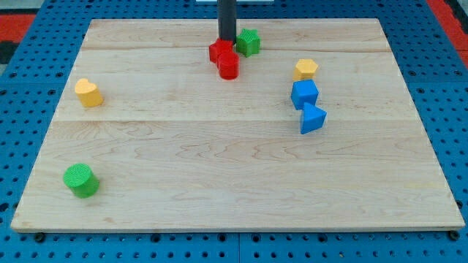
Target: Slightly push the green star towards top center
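Observation:
The green star lies near the view's top centre of the wooden board. My tip comes down just left of it, close to its left side; I cannot tell if they touch. Directly below my tip sit two red blocks: one right under the rod and a red cylinder a little lower, touching it.
A yellow hexagon block lies at the right, with a blue cube and a blue triangular block below it. A yellow heart lies at the left. A green cylinder lies at the bottom left.

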`<action>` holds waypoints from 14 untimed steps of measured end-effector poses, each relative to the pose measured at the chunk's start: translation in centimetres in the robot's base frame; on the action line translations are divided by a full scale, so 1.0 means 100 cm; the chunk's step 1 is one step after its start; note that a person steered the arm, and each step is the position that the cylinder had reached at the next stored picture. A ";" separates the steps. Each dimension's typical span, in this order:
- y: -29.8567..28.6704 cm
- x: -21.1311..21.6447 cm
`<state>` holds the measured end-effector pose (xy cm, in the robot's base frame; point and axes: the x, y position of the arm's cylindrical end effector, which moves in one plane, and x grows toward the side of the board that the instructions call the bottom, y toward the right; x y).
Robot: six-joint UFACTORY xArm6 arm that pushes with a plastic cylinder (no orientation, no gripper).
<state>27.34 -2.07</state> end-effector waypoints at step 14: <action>0.055 -0.010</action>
<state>26.32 3.39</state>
